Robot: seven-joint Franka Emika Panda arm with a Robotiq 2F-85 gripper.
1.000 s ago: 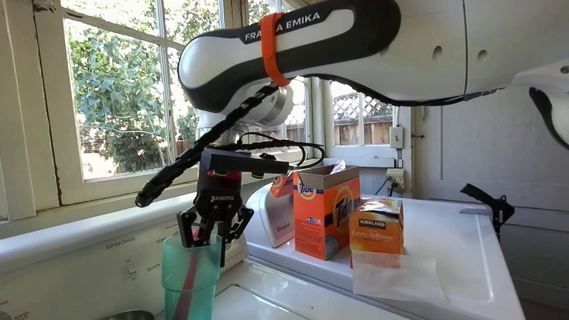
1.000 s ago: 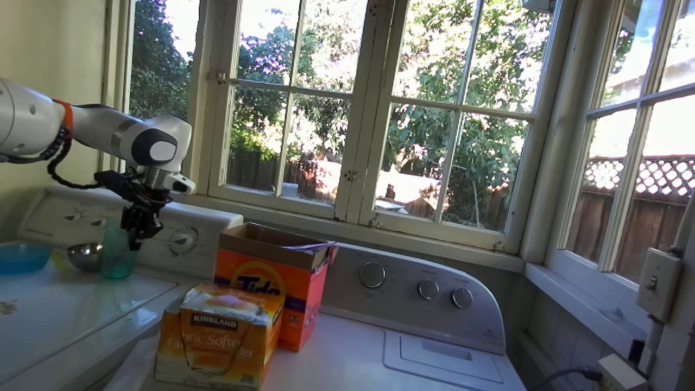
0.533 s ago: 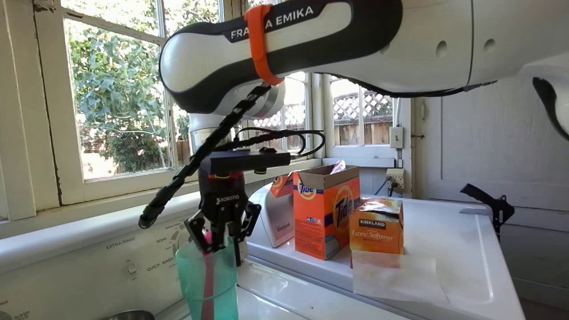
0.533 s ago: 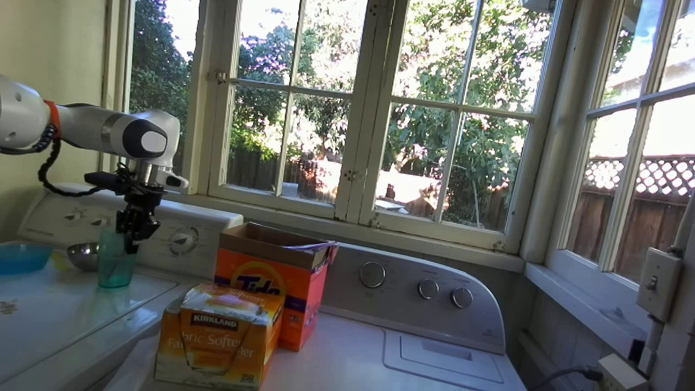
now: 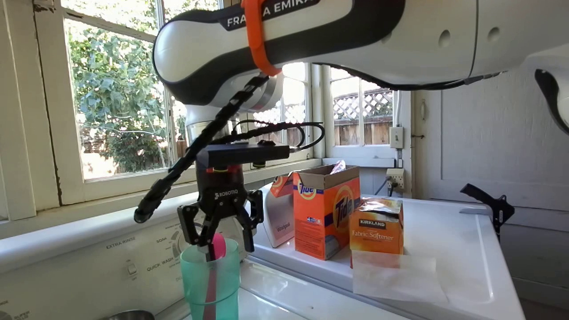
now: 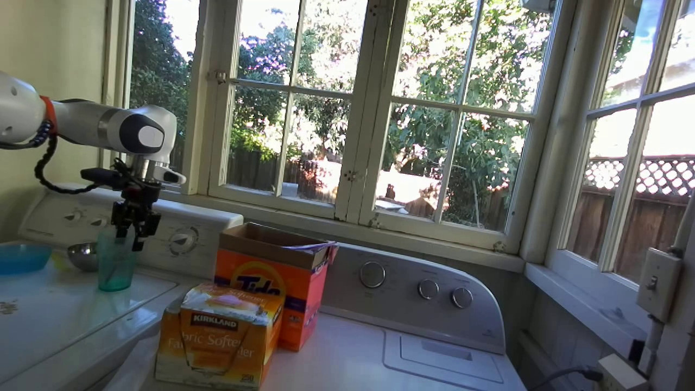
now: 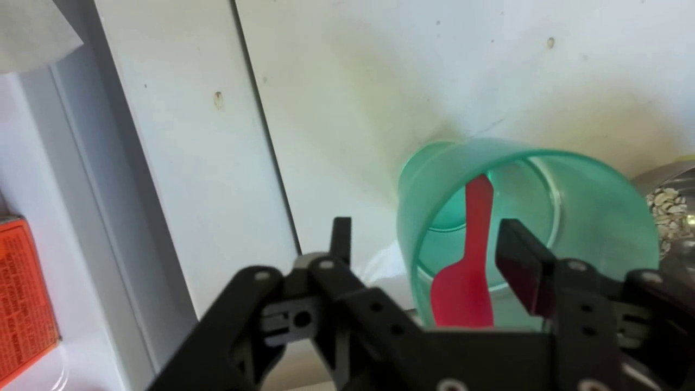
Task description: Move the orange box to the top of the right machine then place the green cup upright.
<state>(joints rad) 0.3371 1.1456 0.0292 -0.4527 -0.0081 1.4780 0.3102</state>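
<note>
The green cup (image 5: 229,291) stands upright on the left machine (image 6: 49,309), with a pink-red spatula (image 7: 464,293) leaning inside it. Spread apart above its rim, my open gripper (image 5: 229,252) has one finger over the cup's mouth and the other outside the wall. The wrist view shows the same: a clear gap between the fingertips, with the near rim of the cup (image 7: 602,217) between them. On the right machine (image 6: 353,353) the orange box (image 5: 311,226) sits upright, top open, near the back panel. A smaller box hides part of its front in an exterior view.
A Kirkland fabric softener box (image 6: 217,342) stands against the orange box, a thin white sheet (image 5: 395,278) beside it. Next to the cup is a metal bowl (image 6: 82,256), then a blue dish (image 6: 24,258). Windows and the machines' back panels bound the far side.
The jaws have opened from around the cup's wall. The cup has shifted slightly and sits a little lower in both exterior views. Most recently the gripper rose a little above the rim.
</note>
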